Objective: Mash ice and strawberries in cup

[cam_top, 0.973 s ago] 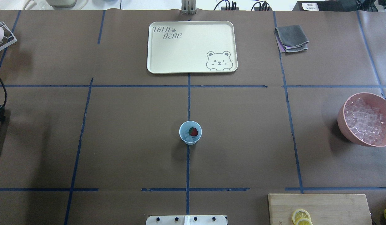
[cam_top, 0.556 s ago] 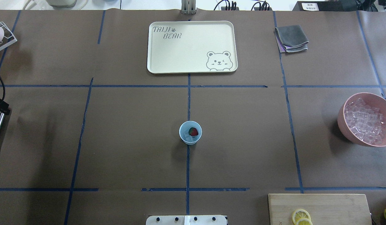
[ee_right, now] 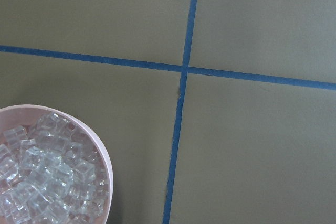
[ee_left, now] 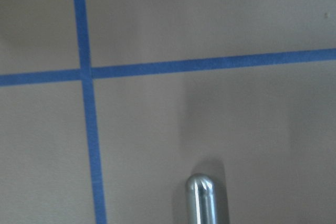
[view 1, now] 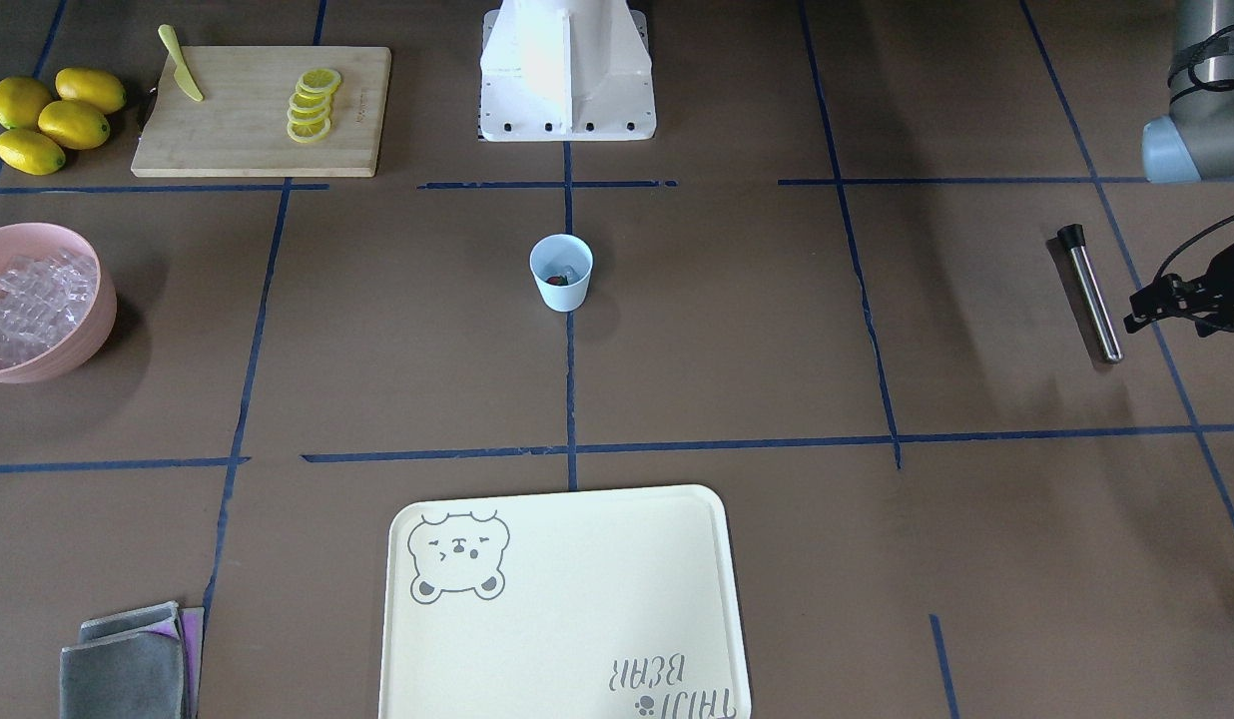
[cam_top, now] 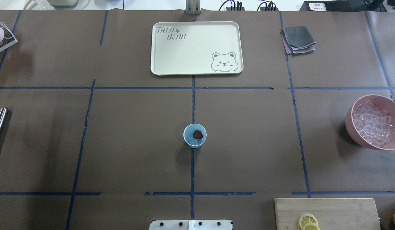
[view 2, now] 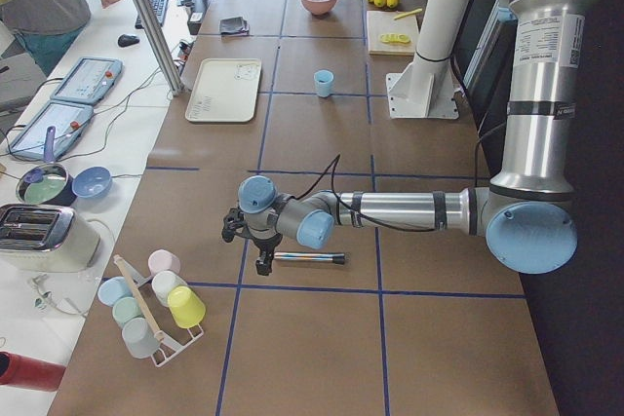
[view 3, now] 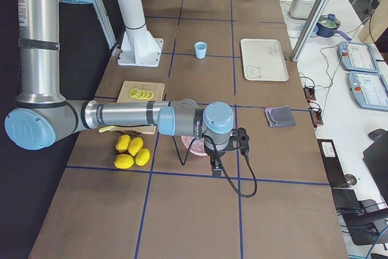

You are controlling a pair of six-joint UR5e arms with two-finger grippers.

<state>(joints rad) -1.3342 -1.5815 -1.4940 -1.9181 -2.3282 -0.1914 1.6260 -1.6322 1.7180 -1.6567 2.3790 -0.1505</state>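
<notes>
Cup stood upright at mid-table on the centre tape line, in front of the robot's base. Inside it lay one strawberry, red with a green top; at least one ice cube lay against it; number of cubes in the cup could not be told.

Bowl, pink, sat at the table's right edge, well apart from the cup; it held ice, loose clear cubes heaped close to the rim.

Right gripper pointed down just beside the bowl; it showed only in the right side view, so open or closed could not be told; its wrist camera showed bowl rim, ice and a tape cross.

Rod, metal with a black cap on one end, lay flat on the table at the left side, well apart from the cup.

Left gripper hung low just beside one end of the rod; the rod lay loose on the table; whether the jaws were open or closed could not be told.

Tray with bear print lay beyond the cup; folded cloths lay to its right.

Board carried a row of lemon slices and a yellow knife; four lemons lay just beside it.

Rack at the left end held pastel cups.
</notes>
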